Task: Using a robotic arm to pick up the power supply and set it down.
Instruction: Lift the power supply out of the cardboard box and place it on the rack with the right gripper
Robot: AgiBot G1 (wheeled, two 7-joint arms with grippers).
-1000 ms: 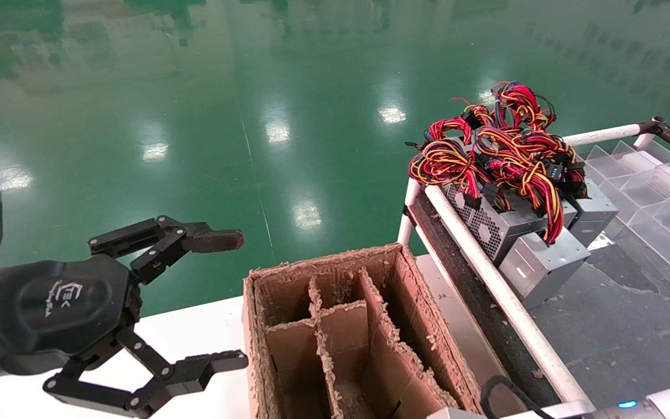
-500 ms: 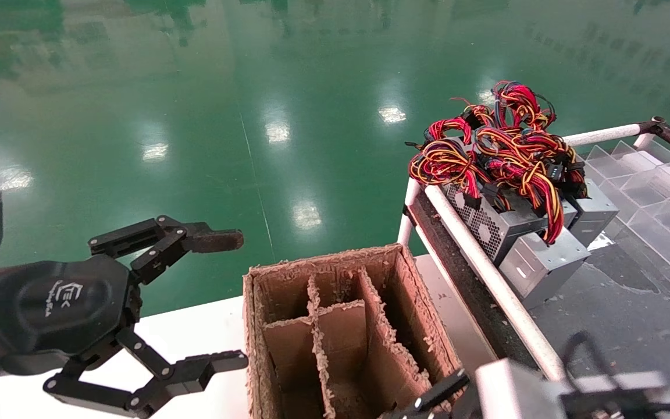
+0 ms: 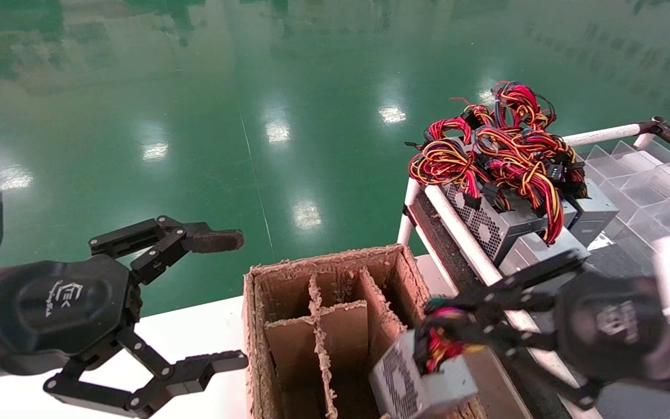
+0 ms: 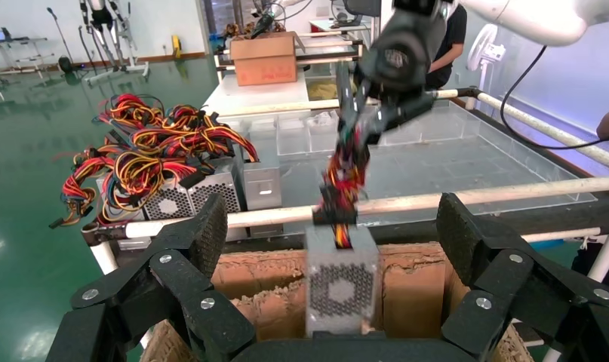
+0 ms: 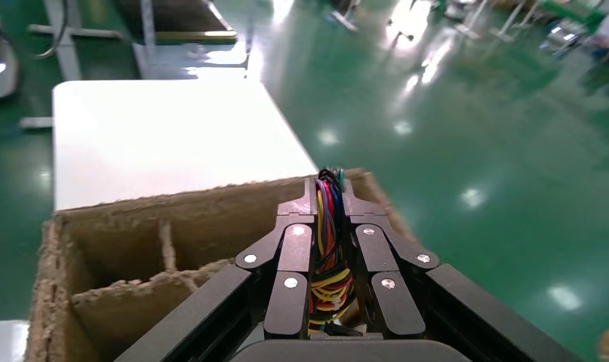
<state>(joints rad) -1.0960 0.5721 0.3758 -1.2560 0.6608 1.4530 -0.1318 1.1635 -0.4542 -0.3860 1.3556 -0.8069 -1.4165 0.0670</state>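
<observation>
Right gripper (image 5: 328, 226): you had its black fingers (image 5: 294, 256) clamped on a wire bundle (image 5: 327, 260) of red, yellow and black.
Cardboard box (image 5: 173, 207): it sat just beyond your fingertips, with dividers inside.
White table (image 5: 165, 136): it lay beyond the box.
Green floor (image 5: 467, 121): it was glossy beside them.

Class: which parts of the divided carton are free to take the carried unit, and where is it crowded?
The carton has empty cells left of the power supply, which the right tool holds by its wires. The white tabletop beside the open left tool is bare. The rack's power supplies are crowded.
</observation>
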